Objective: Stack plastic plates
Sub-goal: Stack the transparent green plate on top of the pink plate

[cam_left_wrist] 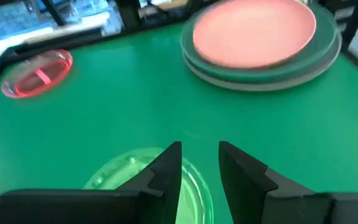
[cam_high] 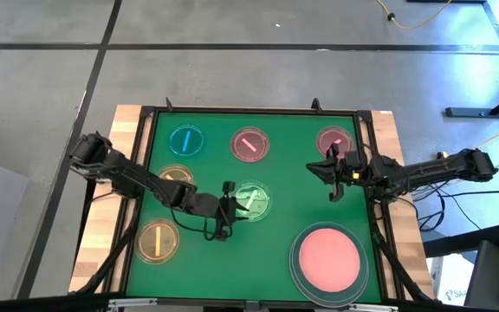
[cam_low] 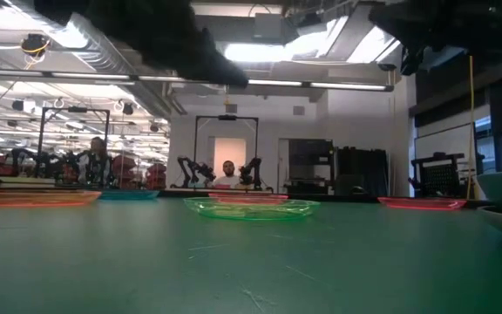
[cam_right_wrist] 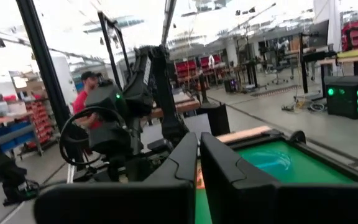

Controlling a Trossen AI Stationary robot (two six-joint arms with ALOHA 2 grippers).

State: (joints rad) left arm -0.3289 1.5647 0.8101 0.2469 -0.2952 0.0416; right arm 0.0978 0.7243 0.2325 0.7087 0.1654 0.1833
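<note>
Nearest your low camera is bare green bench, with the green plate lying flat at mid-distance. From above, going left to right: one amber plate lies at the bench's left side near the front edge, and a second amber plate sits behind it, partly under the left arm. The blue plate lies at the back left. Your left gripper is over the middle of the bench, its fingers slightly parted and holding nothing. The green plate lies just beside them on the right; in the left wrist view its rim shows under and beside one finger, and below the gap between the two. A pink plate lies at the back centre, another pink plate at the back right. Your right gripper hangs just in front of that plate, fingers nearly together with only a thin gap, gripping nothing. At the front right the large pink plate rests on top of two larger plates, stacked.
</note>
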